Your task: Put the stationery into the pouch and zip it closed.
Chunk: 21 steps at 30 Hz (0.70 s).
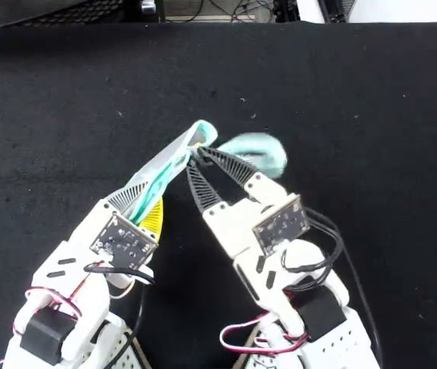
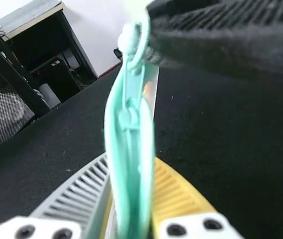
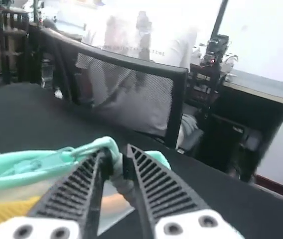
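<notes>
Office, mesh chair (image 3: 126, 94), dark desk (image 3: 256, 109), black-clothed table (image 1: 357, 92)

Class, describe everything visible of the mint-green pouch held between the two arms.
The mint-green soft pouch looks like thin plastic with a zipper along its edge. It is held edge-on, slanting over the black cloth table. The left claw clamps one end; the right claw pinches the other, by the zipper.
</notes>
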Motion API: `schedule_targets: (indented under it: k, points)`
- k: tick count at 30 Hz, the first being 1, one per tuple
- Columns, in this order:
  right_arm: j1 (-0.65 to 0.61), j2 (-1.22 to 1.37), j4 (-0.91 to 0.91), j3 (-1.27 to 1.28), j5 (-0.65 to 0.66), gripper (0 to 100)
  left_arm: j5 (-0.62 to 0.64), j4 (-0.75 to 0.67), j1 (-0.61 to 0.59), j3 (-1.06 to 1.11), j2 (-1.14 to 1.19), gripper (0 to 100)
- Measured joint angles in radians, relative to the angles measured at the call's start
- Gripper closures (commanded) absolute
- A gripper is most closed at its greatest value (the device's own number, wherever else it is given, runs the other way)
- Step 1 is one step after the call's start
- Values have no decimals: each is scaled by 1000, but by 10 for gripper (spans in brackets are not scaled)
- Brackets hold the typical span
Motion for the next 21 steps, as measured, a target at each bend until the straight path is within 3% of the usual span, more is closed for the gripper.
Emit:
schedule_targets:
  k: [14, 21]
  points:
    - [92, 2, -43, 6, -6, 985, -2, -2, 0, 0, 0, 970]
    - [129, 138, -129, 5, -6, 985, -2, -2, 0, 0, 0, 970]
